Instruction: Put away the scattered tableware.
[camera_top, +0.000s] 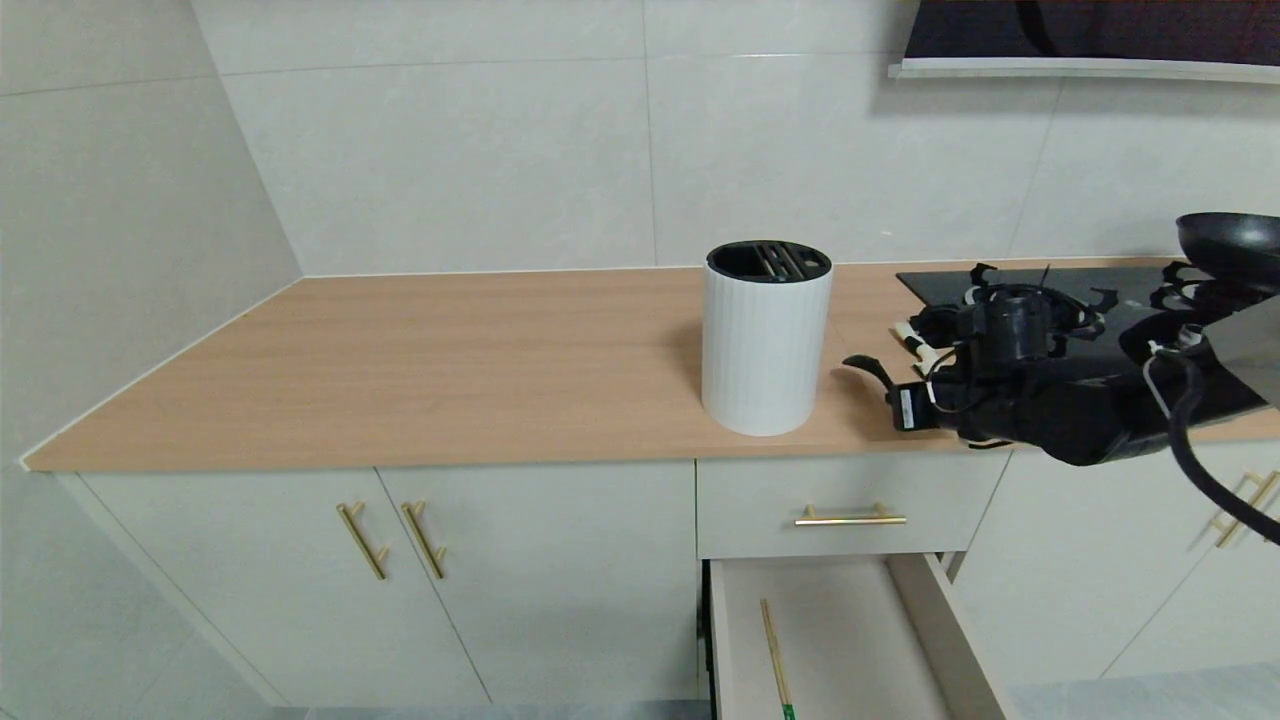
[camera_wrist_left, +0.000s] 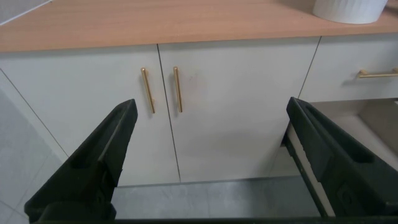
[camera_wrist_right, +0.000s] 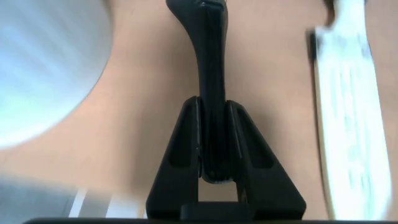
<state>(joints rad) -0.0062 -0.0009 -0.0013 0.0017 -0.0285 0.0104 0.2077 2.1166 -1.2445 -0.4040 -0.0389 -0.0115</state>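
Holder (camera_top: 766, 340), white and ribbed, stands upright on the desk (camera_top: 450, 360). Right gripper (camera_wrist_right: 212, 109) sits just right of it, clamped on a black handle (camera_wrist_right: 208, 50). A white utensil (camera_wrist_right: 348, 112) lies beside that, further right. Left gripper (camera_wrist_left: 211, 109) is spread wide, holding nothing, facing the cabinet doors (camera_wrist_left: 236, 106). Drawer (camera_top: 930, 620) below the desk is open, with chopsticks (camera_top: 772, 640) inside.
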